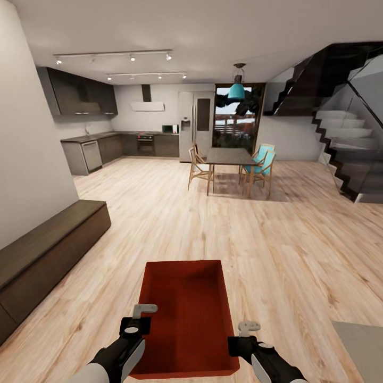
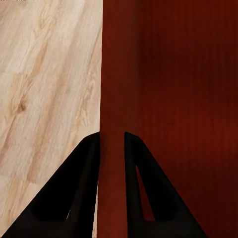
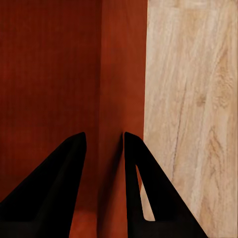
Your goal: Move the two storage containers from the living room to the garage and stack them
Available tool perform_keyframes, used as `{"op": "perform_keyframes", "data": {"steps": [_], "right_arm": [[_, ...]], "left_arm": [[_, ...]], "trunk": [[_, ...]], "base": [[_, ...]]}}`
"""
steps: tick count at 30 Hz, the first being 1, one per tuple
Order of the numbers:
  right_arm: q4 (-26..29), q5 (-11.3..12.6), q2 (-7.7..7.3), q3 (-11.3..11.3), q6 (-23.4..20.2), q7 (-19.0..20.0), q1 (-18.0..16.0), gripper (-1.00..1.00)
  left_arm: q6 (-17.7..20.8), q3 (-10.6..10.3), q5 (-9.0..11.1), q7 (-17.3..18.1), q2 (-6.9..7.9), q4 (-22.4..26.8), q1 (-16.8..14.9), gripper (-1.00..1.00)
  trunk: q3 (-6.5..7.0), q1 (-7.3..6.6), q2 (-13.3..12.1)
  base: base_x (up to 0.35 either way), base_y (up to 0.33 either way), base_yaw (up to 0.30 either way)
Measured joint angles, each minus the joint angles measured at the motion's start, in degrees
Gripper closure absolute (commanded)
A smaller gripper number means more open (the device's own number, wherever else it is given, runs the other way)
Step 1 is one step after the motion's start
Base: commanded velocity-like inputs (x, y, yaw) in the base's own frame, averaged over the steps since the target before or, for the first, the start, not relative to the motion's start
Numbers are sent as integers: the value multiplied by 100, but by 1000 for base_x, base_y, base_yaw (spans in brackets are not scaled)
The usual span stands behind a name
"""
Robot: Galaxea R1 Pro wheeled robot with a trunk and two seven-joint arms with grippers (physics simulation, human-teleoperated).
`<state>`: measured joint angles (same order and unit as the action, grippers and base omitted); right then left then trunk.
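An orange-red bin (image 1: pixel 185 316) is held level above the plank floor (image 1: pixel 276 239), between both arms. The left gripper (image 2: pixel 112 141) has its jaws closed on the bin's left wall; the right gripper (image 3: pixel 103 141) clamps the right wall likewise.

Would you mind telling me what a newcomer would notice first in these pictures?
The orange-red storage container stands out, held low in front of the robot above the wood-plank floor, with the left gripper and right gripper each clamped on a side wall. Beyond it are a dining table with chairs, and a dark staircase at the right.
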<state>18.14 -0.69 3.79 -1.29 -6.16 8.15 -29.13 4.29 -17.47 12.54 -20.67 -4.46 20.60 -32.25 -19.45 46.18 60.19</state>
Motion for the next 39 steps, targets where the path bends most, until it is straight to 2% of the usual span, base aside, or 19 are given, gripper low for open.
{"op": "perform_keyframes", "data": {"steps": [7,15,16,19,24,32,39], "right_arm": [[0,-46,8,-47,3,1,0,100],[0,35,-7,34,0,0,0,100],[-17,27,9,24,38,-9,13,100],[-144,51,16,77,139,-11,-49,100],[-125,69,-20,172,90,4,-73,100],[-40,64,-14,149,165,6,-73,100],[-37,41,-3,125,166,2,-71,100]], "left_arm": [[0,1,-2,1,1,0,0,100],[0,0,-1,0,-1,2,0,100],[-28,8,-26,27,12,-24,4,100],[-44,259,-316,106,9,31,59,100],[-57,484,-476,77,-55,44,99,100],[-55,564,-616,76,-59,196,105,100],[-52,583,-642,79,-58,195,105,100]], "trunk": [[-63,0,0],[-93,0,0],[-93,4,-2],[-93,4,0],[-94,1,0],[-94,0,1],[-94,0,1]], "base": [[341,0,0],[298,0,0],[0,0,0],[0,0,0],[146,49,0],[311,124,0],[319,131,0]]}}
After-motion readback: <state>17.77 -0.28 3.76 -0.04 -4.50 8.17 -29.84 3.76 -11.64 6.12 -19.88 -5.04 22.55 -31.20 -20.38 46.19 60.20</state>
